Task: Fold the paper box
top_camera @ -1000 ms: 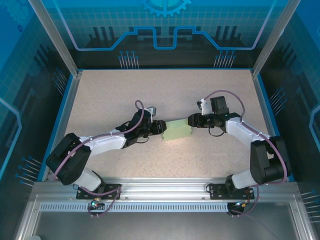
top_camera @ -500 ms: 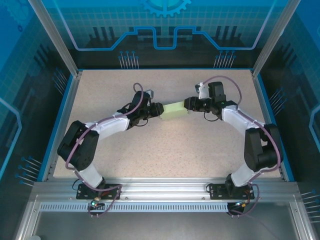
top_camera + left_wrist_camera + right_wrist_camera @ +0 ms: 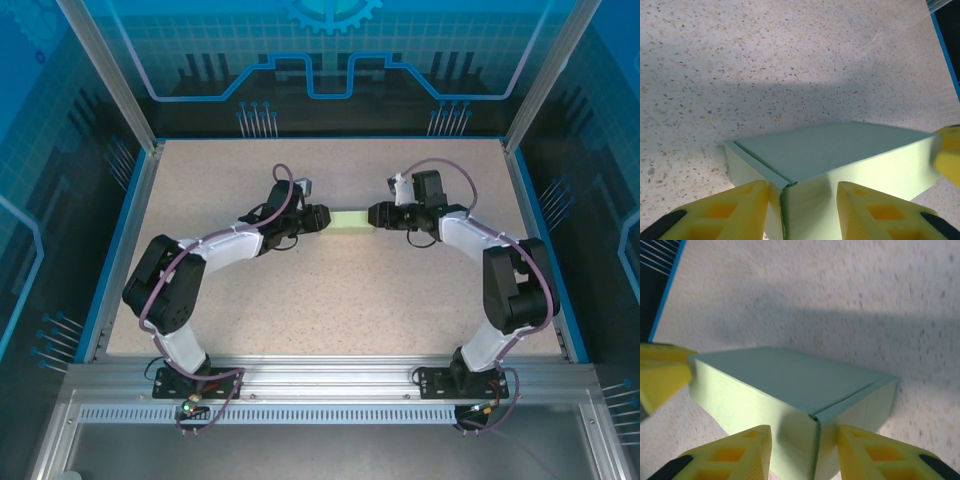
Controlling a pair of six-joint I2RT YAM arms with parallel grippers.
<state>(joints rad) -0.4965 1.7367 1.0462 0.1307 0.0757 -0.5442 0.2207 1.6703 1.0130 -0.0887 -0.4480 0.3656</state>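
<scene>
Closed rectangular paper box (image 3: 348,218), pale mint, matte, unprinted.

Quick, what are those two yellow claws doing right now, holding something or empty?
Left end effector: closed on one end of the paper box.
Right end effector: closed on the paper box's other end.

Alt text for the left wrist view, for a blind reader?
A closed pale green box sits between the left hand's two yellow fingers, which grip its near end. Speckled table lies behind; another yellow finger is at the box's far end.
</scene>
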